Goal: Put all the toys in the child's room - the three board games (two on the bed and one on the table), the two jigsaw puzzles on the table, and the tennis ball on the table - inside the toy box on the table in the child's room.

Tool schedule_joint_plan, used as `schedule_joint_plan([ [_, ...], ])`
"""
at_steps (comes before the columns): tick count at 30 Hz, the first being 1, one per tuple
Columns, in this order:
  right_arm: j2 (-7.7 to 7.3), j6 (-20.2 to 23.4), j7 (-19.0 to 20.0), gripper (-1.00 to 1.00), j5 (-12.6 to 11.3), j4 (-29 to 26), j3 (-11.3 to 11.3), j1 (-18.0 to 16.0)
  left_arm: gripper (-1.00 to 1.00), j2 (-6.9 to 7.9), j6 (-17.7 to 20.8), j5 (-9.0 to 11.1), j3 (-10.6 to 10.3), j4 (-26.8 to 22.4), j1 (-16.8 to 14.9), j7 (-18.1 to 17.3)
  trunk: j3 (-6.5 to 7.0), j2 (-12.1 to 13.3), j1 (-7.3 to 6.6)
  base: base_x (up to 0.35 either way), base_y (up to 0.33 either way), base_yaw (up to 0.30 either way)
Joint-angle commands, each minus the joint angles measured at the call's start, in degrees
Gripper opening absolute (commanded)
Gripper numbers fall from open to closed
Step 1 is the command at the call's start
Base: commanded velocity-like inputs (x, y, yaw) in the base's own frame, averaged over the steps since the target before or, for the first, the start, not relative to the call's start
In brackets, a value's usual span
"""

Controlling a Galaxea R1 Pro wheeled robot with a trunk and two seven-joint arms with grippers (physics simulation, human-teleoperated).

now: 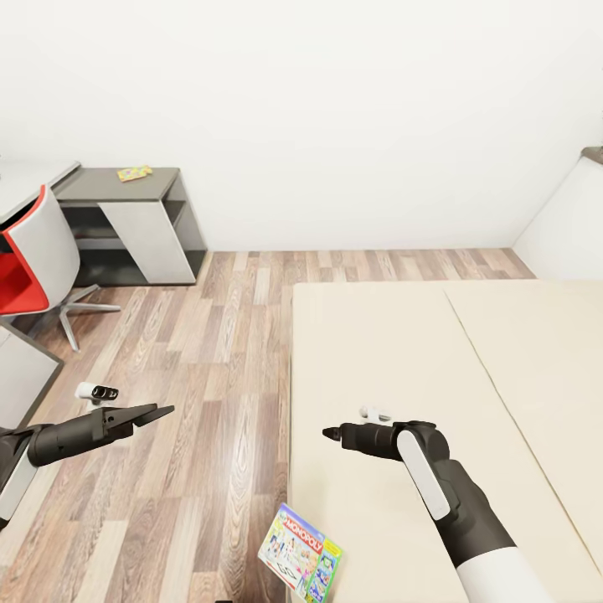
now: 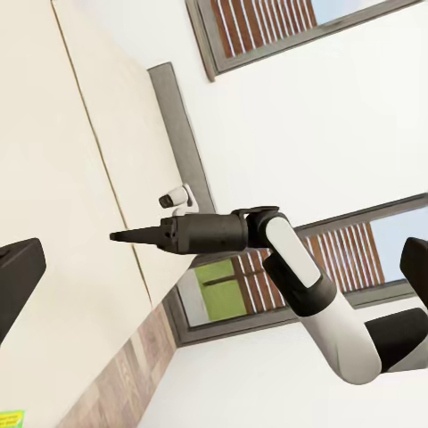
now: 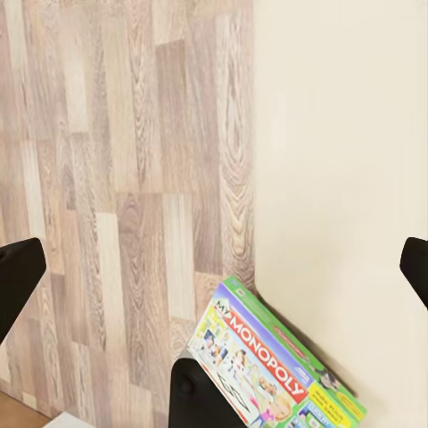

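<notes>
Early days, I'd guess. Monopoly game [image 1: 301, 554] sitting at bed [image 1: 435, 352] edge, ungrabbed. One jigsaw puzzle [image 1: 134, 172] on far shelf. Both my jaws open, empty.

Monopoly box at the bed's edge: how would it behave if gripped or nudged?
The Monopoly box looks like a flat, stiff carton, so probably light. It overhangs the bed edge above the floor, so a nudge may tip it off.

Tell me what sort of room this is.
Most likely a child's bedroom: a wide cream-topped bed with a Monopoly board game at its edge, a red-and-white swivel chair at a pale desk, and a colourful jigsaw puzzle on the dark grey shelf unit.
</notes>
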Motion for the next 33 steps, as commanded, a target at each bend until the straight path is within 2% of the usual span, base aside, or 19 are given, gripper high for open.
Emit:
schedule_joint_plan([
  [1,0.01,0.3,0.2,1.00,0.3,0.0,0.0,0.0,1.00,0.02,0.6,0.0,0.0,0.0,0.0,-0.2,0.01,-0.1,0.03,0.000,0.000,0.000],
  [33,0.01,0.3,0.2,1.00,0.3,0.1,0.0,0.0,1.00,0.02,0.6,0.0,0.0,0.0,0.0,-0.1,3.04,-0.1,0.03,0.000,0.000,0.000],
])
